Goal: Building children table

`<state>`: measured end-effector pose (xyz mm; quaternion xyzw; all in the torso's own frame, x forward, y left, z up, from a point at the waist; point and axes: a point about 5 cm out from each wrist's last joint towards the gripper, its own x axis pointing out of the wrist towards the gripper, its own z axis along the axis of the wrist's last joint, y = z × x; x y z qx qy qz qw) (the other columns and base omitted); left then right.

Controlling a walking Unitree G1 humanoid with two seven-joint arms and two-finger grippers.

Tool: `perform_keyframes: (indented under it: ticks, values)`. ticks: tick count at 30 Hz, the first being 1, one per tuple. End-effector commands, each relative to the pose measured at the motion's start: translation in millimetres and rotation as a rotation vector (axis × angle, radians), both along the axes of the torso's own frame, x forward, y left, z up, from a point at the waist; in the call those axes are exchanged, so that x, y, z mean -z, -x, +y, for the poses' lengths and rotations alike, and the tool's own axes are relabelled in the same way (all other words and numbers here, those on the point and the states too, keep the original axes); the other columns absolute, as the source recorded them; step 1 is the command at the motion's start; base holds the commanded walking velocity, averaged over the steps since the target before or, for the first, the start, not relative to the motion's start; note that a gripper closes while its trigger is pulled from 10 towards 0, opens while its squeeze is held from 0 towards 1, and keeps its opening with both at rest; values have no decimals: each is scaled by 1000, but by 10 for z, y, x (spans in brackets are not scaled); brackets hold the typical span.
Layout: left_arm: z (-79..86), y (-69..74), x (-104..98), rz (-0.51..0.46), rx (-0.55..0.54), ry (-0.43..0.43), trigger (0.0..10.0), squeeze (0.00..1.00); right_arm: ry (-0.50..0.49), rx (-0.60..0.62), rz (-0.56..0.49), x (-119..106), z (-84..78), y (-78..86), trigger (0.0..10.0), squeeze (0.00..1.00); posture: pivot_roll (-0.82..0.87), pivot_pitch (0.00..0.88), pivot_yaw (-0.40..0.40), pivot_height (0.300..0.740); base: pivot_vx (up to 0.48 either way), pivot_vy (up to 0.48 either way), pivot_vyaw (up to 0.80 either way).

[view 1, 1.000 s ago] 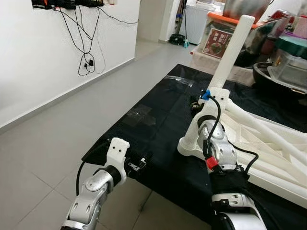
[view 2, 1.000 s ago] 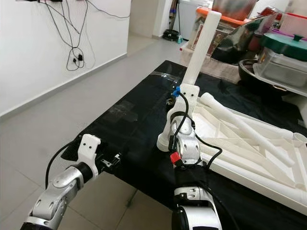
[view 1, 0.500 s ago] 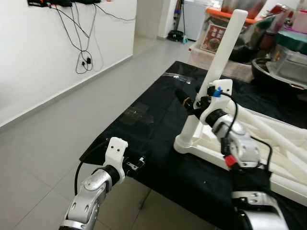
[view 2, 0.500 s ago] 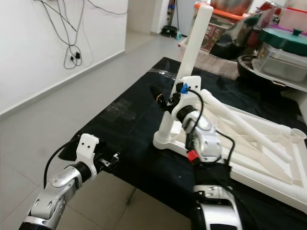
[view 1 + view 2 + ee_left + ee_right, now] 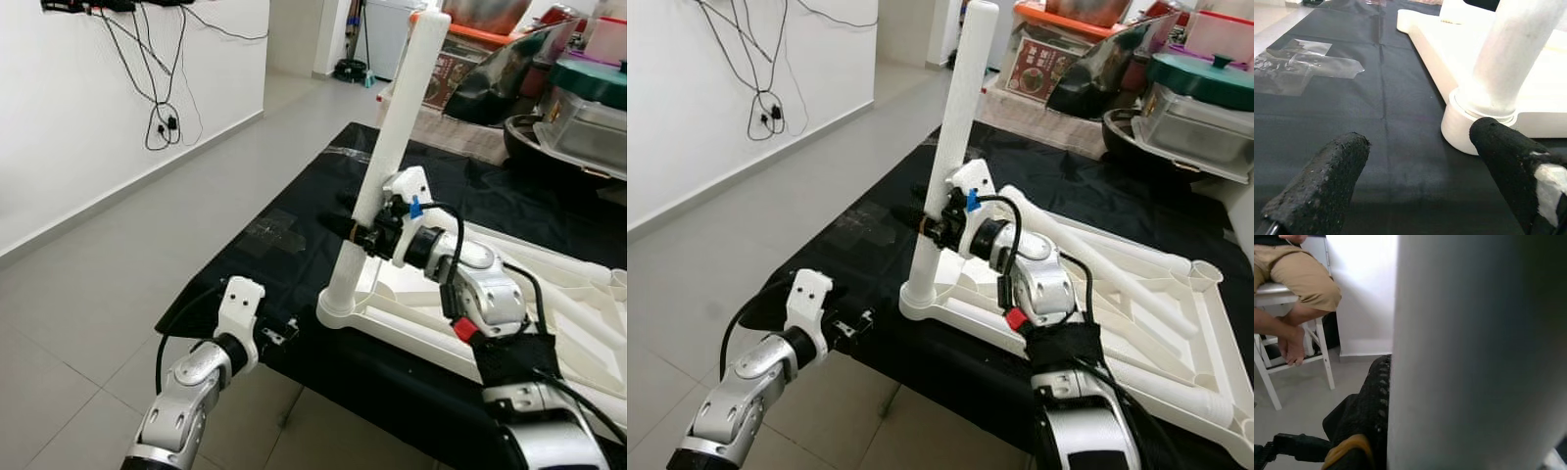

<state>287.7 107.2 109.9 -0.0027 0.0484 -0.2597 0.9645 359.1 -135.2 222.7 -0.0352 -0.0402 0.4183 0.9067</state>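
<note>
The white children's table top (image 5: 392, 330) lies upside down on a black cloth (image 5: 304, 196). One white table leg (image 5: 402, 108) stands in its near-left corner socket, leaning slightly. My right gripper (image 5: 361, 233) is shut on this leg at about mid-height; in the right wrist view the leg (image 5: 1474, 352) is right against one black finger (image 5: 1374, 401). Three more legs (image 5: 1097, 259) lie across the table top. My left gripper (image 5: 1418, 139) is open and holds nothing, low at the cloth's front-left edge, pointing at the leg's socket (image 5: 1474, 122).
Clear tape patches (image 5: 277, 233) hold the cloth down. Bins, pots and boxes (image 5: 578, 108) crowd the far right. Cables (image 5: 162, 98) hang on the white wall at the left, above bare tiled floor. A person (image 5: 1298, 284) sits on a white stool.
My right arm has swung from in front of the leg to its side, and its gripper now clasps the leg at mid-height. The camera shifted. The left arm has hardly moved.
</note>
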Motion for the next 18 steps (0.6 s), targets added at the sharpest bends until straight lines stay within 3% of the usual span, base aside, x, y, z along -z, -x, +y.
perform_keyframes:
  ticks: [1,2,3,4,5,6,7,8,9,10,13,16,18]
  values:
    - [-17,24,47,17,8,0,10000,0,59,6,-9,18,12,-11,0,0,36,0,-160,740,0,0,0]
    - [-17,25,49,19,8,-1,10000,0,51,48,-2,23,-27,-43,0,0,36,0,-160,740,0,0,0]
    - [-27,26,51,20,11,-2,10000,0,44,222,25,59,-124,-130,0,0,30,0,-155,740,0,0,0]
    - [-27,26,51,20,11,-2,10000,0,44,222,25,59,-124,-130,0,0,30,0,-155,740,0,0,0]
    - [-31,29,51,20,13,-2,10000,0,17,507,43,83,-303,-221,0,0,29,0,-160,740,0,0,0]
    - [-31,29,51,20,13,-2,10000,0,17,507,43,83,-303,-221,0,0,29,0,-160,740,0,0,0]
    - [-34,28,51,21,14,-2,10000,0,-38,799,54,103,-522,-240,0,0,30,0,-161,740,0,0,0]
    - [-34,28,51,21,14,-2,10000,0,-38,799,54,103,-522,-240,0,0,30,0,-161,740,0,0,0]
    - [-33,29,52,21,13,-1,10000,0,-105,1047,65,136,-706,-189,0,0,33,0,-163,740,0,0,0]
    - [-35,35,64,26,13,-3,10000,0,-171,1206,67,193,-753,-69,0,0,25,0,-153,740,0,0,0]
    - [-53,47,75,32,20,1,10000,0,-208,1241,84,254,-659,29,0,0,21,0,-146,740,0,0,0]
    - [-76,60,88,38,40,-4,10000,0,-214,1152,81,248,-309,119,0,0,9,0,-139,740,0,0,0]
    - [-55,34,77,35,35,-7,10000,0,-205,1123,66,206,-230,108,0,0,11,0,-144,740,0,0,0]
